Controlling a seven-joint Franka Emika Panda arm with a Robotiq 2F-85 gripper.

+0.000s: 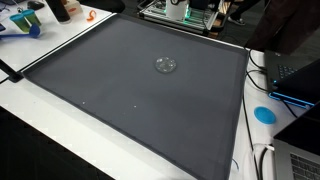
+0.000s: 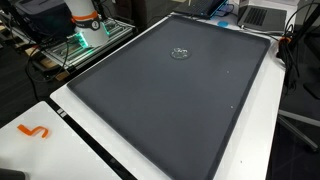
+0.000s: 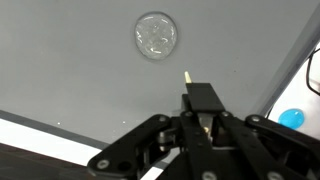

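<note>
A white table carries a large dark grey mat. Over the mat, the gripper is clenched on a thin pale stick. A small clear round dish lies on the mat, farther off and apart from the stick's tip.

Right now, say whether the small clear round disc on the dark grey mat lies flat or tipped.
Flat: the clear disc shows a full circle on the mat, no edge raised.

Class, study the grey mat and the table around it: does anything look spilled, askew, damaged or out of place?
Nothing stands out. The clear round dish lies flat and alone on the grey mat, which looks smooth and unspilled. The claw grips a thin pale stick short of the dish.
</note>
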